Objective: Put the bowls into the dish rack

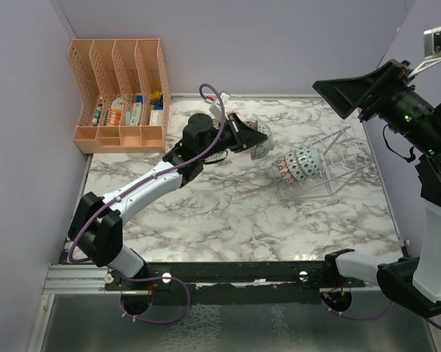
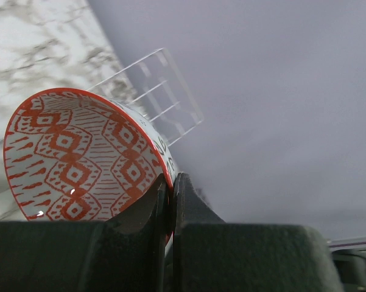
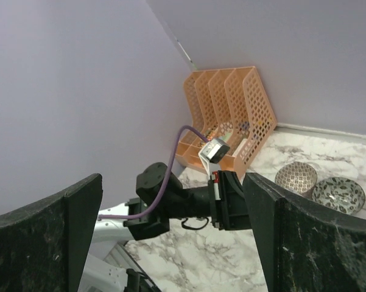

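My left gripper is shut on the rim of a pink-red patterned bowl and holds it tilted above the table, just left of the clear dish rack. In the left wrist view the rim is pinched between the fingers and the rack lies beyond the bowl. The rack holds a pink bowl and a dark-patterned bowl on edge. My right gripper is open and empty, raised high at the right. Its view shows two grey-white bowls on the table.
An orange slotted file organizer with small items stands at the back left corner; it also shows in the right wrist view. Purple walls close in the left, back and right sides. The left arm stretches diagonally across the marble table.
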You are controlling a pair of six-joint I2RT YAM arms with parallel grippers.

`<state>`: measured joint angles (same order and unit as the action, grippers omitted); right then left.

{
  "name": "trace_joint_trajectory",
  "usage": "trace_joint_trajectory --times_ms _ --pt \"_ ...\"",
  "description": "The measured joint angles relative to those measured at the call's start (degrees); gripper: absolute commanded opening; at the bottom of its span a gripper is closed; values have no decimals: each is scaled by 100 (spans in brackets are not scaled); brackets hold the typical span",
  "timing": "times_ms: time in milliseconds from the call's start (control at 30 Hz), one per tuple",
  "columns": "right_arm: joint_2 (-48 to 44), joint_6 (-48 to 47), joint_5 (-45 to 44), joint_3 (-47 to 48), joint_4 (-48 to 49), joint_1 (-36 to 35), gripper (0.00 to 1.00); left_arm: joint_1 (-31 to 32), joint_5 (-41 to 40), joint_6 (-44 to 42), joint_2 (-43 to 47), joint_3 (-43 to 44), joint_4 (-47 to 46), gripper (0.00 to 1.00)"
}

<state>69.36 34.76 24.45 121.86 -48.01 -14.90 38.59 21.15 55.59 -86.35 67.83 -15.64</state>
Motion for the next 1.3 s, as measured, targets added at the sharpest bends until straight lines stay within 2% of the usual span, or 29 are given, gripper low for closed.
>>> trace_joint_trajectory --times_ms 200,467,700,1033,1300 --pt "-70 162 39 76 234 0 100 479 -490 1467 -350 81 -1818 0" --pt "-9 162 184 66 210 0 99 1165 -1261 2962 -1672 555 -3615 0" --pt "229 85 227 409 -57 0 99 1453 -1742 3591 -2605 992 -3976 0" --pt "249 -83 350 485 -385 0 99 1521 -1954 4127 -3370 1853 -4304 0" --pt "258 -269 332 538 -752 0 99 1580 -1976 4382 -3821 1906 -4293 0"
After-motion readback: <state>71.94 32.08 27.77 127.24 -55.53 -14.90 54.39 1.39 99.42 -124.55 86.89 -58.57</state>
